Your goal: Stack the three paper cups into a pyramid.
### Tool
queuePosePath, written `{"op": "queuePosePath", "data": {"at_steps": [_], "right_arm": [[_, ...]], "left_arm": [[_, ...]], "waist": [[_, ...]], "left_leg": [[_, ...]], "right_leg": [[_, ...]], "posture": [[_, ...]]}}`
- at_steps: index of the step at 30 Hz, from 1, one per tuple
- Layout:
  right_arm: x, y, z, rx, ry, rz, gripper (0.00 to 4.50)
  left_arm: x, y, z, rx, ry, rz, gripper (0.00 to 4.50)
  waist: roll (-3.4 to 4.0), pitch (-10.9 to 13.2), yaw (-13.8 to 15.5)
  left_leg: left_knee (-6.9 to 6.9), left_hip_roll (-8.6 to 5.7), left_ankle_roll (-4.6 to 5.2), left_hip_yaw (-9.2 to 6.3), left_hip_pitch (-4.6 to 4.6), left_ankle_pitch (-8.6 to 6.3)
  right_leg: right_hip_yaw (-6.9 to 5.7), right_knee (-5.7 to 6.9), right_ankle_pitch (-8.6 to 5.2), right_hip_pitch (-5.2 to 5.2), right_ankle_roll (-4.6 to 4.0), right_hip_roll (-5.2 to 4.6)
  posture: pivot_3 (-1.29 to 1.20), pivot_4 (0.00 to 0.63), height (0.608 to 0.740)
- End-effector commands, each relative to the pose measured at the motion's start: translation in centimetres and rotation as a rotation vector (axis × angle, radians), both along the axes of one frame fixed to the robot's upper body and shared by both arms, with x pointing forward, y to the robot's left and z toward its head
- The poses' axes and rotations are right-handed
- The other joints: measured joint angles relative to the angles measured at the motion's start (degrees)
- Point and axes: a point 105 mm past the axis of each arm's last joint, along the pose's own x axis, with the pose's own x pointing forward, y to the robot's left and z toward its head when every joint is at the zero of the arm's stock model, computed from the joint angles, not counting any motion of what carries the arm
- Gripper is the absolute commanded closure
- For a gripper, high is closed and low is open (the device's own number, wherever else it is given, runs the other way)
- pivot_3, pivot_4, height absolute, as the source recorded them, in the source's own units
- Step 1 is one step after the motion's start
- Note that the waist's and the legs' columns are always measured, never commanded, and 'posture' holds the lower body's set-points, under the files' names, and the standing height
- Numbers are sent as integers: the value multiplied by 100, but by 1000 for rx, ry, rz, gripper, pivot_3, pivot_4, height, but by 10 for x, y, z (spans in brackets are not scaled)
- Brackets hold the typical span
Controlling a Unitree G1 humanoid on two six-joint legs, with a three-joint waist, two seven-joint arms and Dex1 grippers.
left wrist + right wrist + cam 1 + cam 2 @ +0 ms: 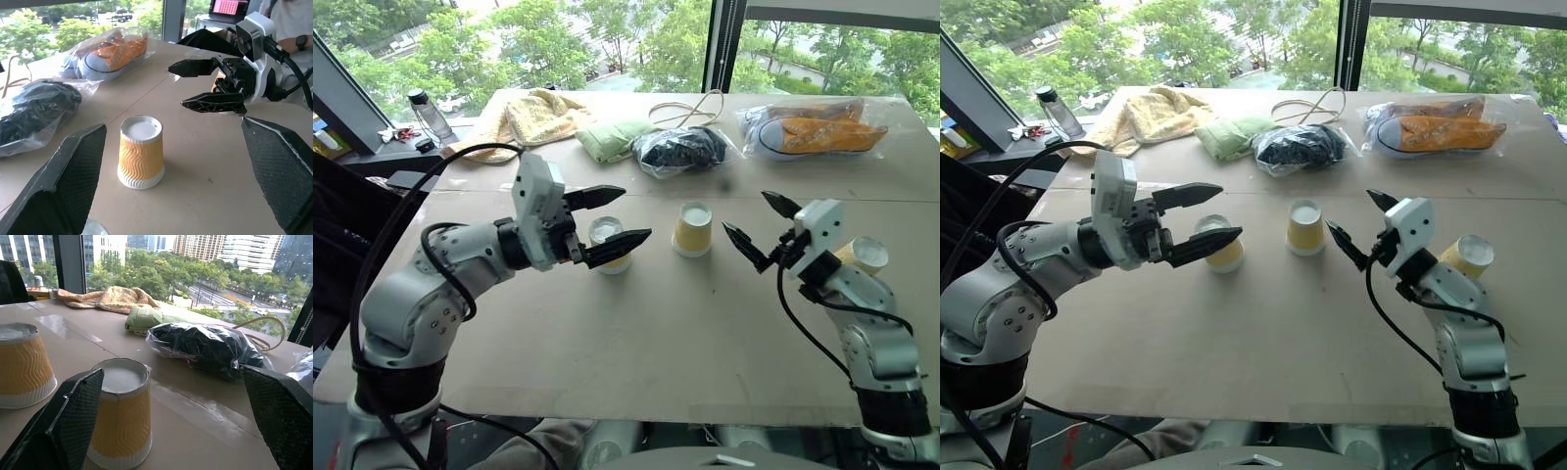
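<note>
On the near side both grippers hang above the table (636,333) with fingers spread and nothing between them: the left gripper (607,223) just in front of the left cup (607,243), the right gripper (756,227) to the right of the middle cup (692,229). All three cups stand upside down. The third cup (864,257) sits far right, behind the right arm.

I judge the base is not ready, because the two base cups stand apart. Bring them side by side first, then lift the third cup and lower it straight onto both flat bottoms.
</note>
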Motion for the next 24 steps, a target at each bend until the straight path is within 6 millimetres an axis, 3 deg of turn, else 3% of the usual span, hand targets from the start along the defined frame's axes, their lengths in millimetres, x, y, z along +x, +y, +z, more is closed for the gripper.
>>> {"op": "queuePosePath", "data": {"at_steps": [1,11,16,21,24], "right_arm": [[-13,-34,25,-5,-106,-191,50],[-25,-109,-12,-77,-55,-582,50],[-22,-123,-16,-38,-74,-676,50],[-19,-129,-39,68,49,-705,50],[-18,-131,-41,131,61,-727,50]], "left_arm": [[0,-14,3,22,-1,-72,0],[6,-41,3,51,15,-156,0],[8,-40,2,64,10,-149,0],[7,-40,2,69,11,-150,0],[7,-38,4,74,3,-149,0]], "waist": [[-1,0,-20],[-2,0,-30],[-1,0,-35],[-1,0,-26],[-1,0,-26]], "left_leg": [[2,0,0,1,0,0],[6,-1,-8,7,4,7],[6,0,-9,7,7,7],[6,0,-9,7,6,8],[6,0,-9,7,6,7]], "right_leg": [[1,2,0,0,1,0],[5,4,-1,5,1,2],[7,6,-1,5,1,4],[7,6,-1,6,1,3],[7,6,-1,6,0,2]], "posture": [[0,150,740],[0,150,740],[0,150,740],[0,150,740],[0,150,740]]}}
